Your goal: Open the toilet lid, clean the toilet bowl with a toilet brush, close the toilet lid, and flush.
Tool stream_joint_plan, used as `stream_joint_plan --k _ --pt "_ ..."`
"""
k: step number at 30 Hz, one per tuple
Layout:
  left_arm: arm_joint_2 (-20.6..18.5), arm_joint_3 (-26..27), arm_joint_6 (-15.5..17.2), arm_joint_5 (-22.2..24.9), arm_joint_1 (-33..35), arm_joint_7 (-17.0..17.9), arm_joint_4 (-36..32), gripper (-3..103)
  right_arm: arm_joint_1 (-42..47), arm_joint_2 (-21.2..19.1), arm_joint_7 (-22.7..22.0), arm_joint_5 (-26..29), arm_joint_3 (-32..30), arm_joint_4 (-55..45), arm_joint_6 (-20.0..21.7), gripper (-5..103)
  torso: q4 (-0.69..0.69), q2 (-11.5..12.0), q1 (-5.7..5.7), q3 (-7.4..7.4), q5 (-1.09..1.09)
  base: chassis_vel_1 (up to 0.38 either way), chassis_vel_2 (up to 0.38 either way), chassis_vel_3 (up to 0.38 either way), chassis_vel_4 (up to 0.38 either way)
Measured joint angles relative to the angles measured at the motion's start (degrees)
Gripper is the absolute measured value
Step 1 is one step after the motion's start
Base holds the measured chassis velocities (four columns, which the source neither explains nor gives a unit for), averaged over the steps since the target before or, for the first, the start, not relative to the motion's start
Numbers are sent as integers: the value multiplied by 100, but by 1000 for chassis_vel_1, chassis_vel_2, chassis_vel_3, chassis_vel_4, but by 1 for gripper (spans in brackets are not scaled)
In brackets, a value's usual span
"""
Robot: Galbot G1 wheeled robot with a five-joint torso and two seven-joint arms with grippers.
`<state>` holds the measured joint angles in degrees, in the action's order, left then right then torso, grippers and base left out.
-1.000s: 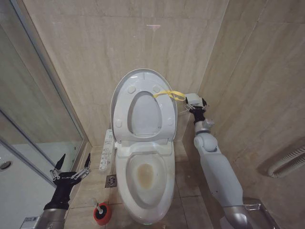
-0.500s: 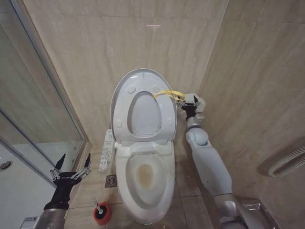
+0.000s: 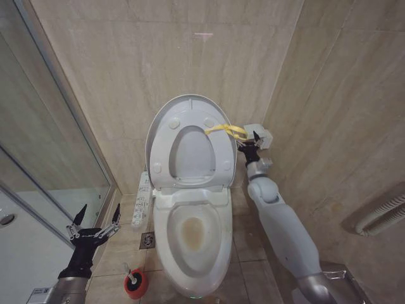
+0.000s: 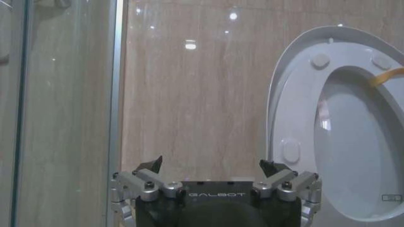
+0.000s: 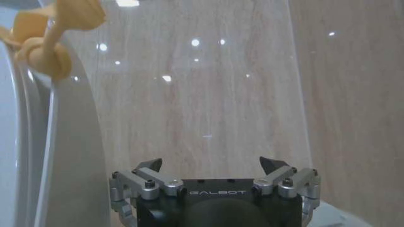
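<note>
The toilet lid (image 3: 163, 119) stands raised against the back wall with the ring seat (image 3: 166, 161) up in front of it. A yellow loop (image 3: 223, 129) hangs from the lid's right edge. My right gripper (image 3: 249, 143) is open just right of that loop, holding nothing; its wrist view shows the loop (image 5: 45, 51) and the lid's edge (image 5: 69, 165) beside the right gripper (image 5: 211, 163). The toilet bowl (image 3: 218, 250) lies uncovered with a yellowish stain inside. The toilet brush (image 3: 129, 273) stands in its red holder (image 3: 136, 285). My left gripper (image 3: 95, 221) waits open, low and to the left.
A glass shower partition (image 3: 44, 164) closes the left side. A white button panel (image 3: 142, 197) lies along the bowl's left, with a floor drain (image 3: 147, 240) beside it. Tiled walls stand close behind and to the right; a ribbed hose (image 3: 380, 218) runs at the far right.
My right gripper moved in towards the lid's yellow loop. The lid's top has tipped a little forward. The left arm is unchanged.
</note>
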<state>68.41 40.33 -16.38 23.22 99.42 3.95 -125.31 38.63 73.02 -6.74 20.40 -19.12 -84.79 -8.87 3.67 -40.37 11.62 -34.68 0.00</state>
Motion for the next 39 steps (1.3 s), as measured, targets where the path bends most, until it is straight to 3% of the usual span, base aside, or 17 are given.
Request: stream_joint_plan --k 12,18,27,33,39 --pt "0 0 0 0 0 0 0 100 1440 -204 23 61 -282 -750 -108 100 1 0 0 0 1 0 0 0 0" --pt "0 0 0 0 0 0 0 100 1546 -316 59 4 -475 -818 -160 100 -1 0 0 0 0 0 0 0 0" --pt "0 0 0 0 0 0 0 100 681 -575 -10 58 -572 -407 -38 100 0 0 0 -1 0 0 0 0 0" --pt "0 0 0 0 1 0 0 100 -300 -235 -117 99 -220 228 78 100 -2 0 0 -1 -2 0 0 0 0" --pt "0 0 0 0 0 0 0 100 -586 -11 -111 60 54 468 87 100 1 1 1 -1 -2 0 0 0 0"
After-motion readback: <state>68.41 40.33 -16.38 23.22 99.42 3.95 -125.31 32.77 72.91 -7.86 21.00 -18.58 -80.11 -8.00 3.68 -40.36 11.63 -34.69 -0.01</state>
